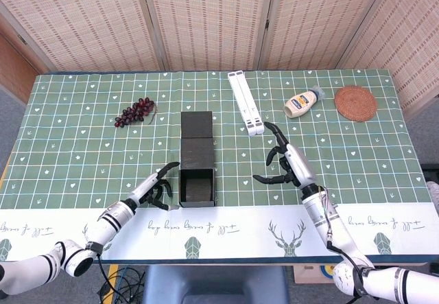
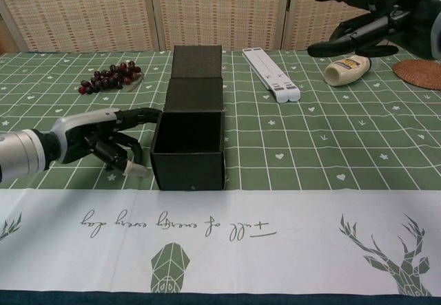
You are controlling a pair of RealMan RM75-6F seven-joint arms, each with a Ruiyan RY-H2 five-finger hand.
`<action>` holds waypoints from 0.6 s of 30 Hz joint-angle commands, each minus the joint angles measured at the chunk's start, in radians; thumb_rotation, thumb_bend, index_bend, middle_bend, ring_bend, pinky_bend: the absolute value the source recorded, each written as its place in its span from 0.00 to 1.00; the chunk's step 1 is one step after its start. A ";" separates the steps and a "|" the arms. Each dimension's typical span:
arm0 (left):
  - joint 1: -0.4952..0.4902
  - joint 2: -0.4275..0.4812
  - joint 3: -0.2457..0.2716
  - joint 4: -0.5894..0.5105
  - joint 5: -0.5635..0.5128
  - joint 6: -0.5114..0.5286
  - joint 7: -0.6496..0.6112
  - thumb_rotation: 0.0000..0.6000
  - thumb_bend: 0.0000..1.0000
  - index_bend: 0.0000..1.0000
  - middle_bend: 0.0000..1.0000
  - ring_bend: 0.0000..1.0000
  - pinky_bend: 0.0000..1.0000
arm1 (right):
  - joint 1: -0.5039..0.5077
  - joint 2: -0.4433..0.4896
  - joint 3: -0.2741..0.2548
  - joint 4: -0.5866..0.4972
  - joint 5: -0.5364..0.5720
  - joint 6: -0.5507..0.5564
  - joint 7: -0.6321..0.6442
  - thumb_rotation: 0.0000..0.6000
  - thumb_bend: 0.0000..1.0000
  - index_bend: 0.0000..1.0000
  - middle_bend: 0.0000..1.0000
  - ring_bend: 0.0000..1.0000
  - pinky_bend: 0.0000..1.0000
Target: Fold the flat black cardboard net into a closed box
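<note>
The black cardboard box point(image 1: 196, 186) point(image 2: 188, 151) stands near the table's front with its top open. Its lid panel point(image 1: 197, 153) point(image 2: 196, 96) and end flap point(image 1: 197, 123) point(image 2: 197, 60) lie flat behind it. My left hand point(image 1: 156, 189) point(image 2: 103, 142) is low over the cloth just left of the box, fingers spread and holding nothing. One fingertip point(image 2: 154, 113) reaches the top edge of the box's left wall. My right hand point(image 1: 287, 161) point(image 2: 368, 5) hovers raised to the right of the box, well apart from it, fingers spread and empty.
A bunch of dark grapes point(image 1: 134, 112) point(image 2: 109, 76) lies back left. A white folded stand point(image 1: 246, 102) point(image 2: 271, 74), a mayonnaise bottle point(image 1: 302, 102) point(image 2: 351, 68) and a woven coaster point(image 1: 355, 103) point(image 2: 422, 73) sit back right.
</note>
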 commanded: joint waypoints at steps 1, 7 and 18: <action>-0.010 -0.013 -0.008 0.015 0.001 -0.013 -0.022 1.00 0.07 0.00 0.00 0.53 0.77 | -0.002 0.001 -0.002 0.001 -0.002 0.003 0.007 1.00 0.02 0.00 0.00 0.57 1.00; -0.024 -0.028 -0.015 0.032 0.011 -0.029 -0.055 1.00 0.07 0.00 0.00 0.54 0.77 | -0.005 0.004 -0.006 0.011 -0.008 0.008 0.021 1.00 0.03 0.00 0.00 0.57 1.00; -0.008 -0.092 -0.039 0.076 -0.022 -0.010 -0.050 1.00 0.07 0.12 0.10 0.61 0.77 | -0.005 -0.009 -0.024 0.046 0.009 -0.008 0.040 1.00 0.05 0.00 0.00 0.57 1.00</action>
